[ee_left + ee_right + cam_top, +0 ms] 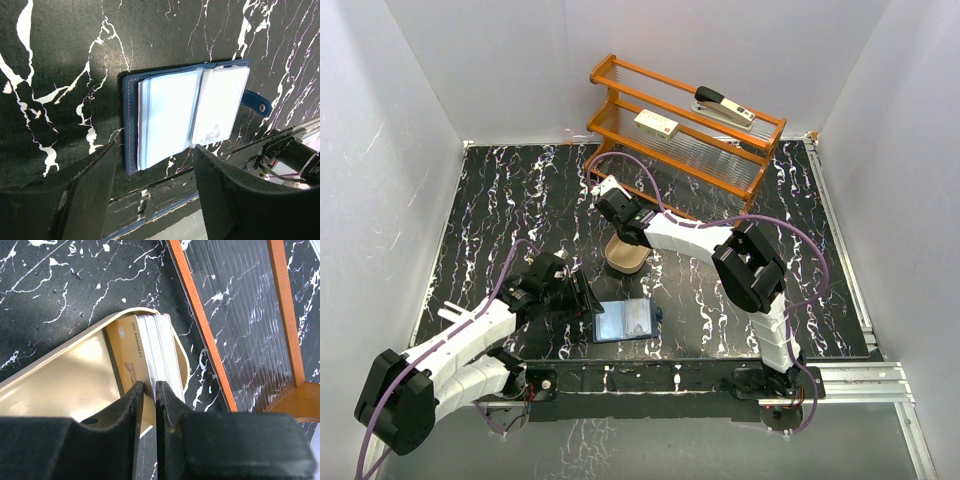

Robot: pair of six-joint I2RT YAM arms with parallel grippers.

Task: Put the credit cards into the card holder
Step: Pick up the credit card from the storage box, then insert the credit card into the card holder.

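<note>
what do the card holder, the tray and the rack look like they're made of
Card holder: dark blue stitched cover, likely leather or faux leather, with glossy clear plastic sleeves.
Tray: smooth tan, satin sheen; wood or plastic, hard to tell.
Rack: orange varnished-looking wood frame with ribbed clear panels, likely acrylic or glass.

Only one print comes close to legible. In the right wrist view, the outermost of the credit cards [131,347], standing on edge in the tan tray [60,375], carries a small dark line running along its face that starts with "NO" and continues in digits too blurred to make out. A brownish emblem sits lower on the same face. In the top view, the cream box [656,124] on the orange rack [620,75] bears small dark markings, too small to read.
</note>
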